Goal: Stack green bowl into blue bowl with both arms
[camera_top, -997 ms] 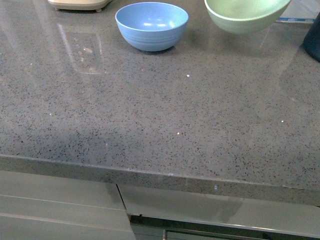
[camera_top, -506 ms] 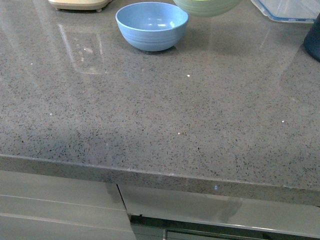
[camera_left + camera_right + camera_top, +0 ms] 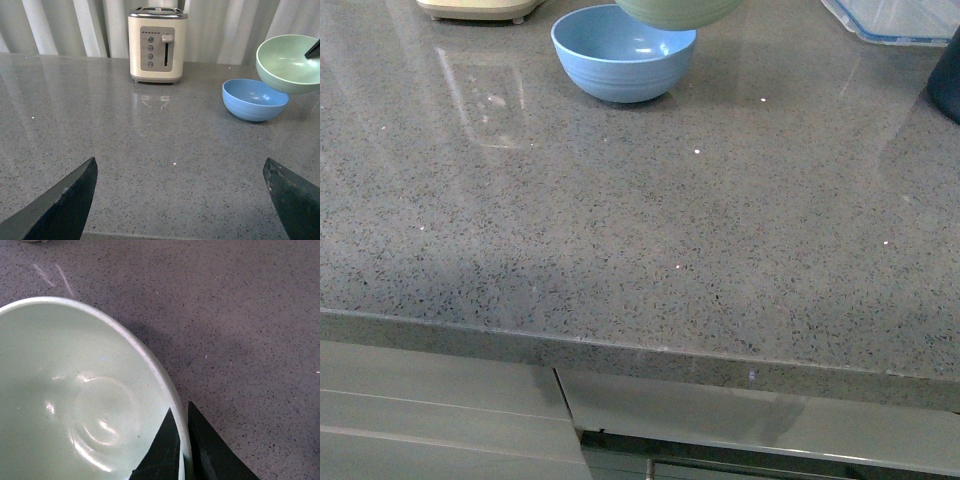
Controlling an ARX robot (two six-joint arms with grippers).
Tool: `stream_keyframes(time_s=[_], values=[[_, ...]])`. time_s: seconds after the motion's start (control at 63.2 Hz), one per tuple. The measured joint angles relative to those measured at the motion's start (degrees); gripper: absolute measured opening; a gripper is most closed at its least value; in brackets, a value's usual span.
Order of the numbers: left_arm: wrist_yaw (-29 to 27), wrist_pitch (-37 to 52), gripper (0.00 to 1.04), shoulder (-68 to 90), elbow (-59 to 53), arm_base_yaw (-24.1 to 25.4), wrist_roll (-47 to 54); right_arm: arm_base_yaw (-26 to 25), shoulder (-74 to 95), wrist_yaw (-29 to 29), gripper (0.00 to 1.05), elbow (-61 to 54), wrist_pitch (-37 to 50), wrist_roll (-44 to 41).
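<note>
Holds the left end effector [image 3: 179, 162] spread wide and empty, low over the counter [image 3: 125, 150], with a cream toaster [image 3: 157, 45] far ahead of it and both bowls well ahead and off to its right. Leaves the blue bowl [image 3: 255, 100] upright and empty on the counter, touched by neither end effector. Carries the green bowl [image 3: 290, 62] in the air, above the blue bowl's right side and overlapping its rim, but not centred over it and not lowered in. Pinches the green bowl's rim in the right end effector [image 3: 181, 412], one finger inside the wall and one outside, closed tight on it. Reads, as a judgement, as lift done and carry nearly done. Leaves the centring, the lowering, the release and the seating. Gives the left end effector no hold on either bowl.
</note>
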Motion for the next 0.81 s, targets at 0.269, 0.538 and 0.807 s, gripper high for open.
stream_keyframes(time_s=[0.269, 0.538, 0.807], values=[[0.00, 0.00, 0.98, 0.00, 0.00, 0.00, 0.00, 1.40, 2.08, 0.02, 0.02, 2.08, -0.48, -0.28], [-0.02, 0.00, 0.98, 0.00, 0.00, 0.00, 0.00, 2.95, 4.52, 0.07, 0.02, 4.28, -1.16, -0.33], [0.00, 0.00, 0.98, 0.00, 0.00, 0.00, 0.00, 5.35, 8.04, 0.59, 0.02, 9.46, -2.80, -0.66]])
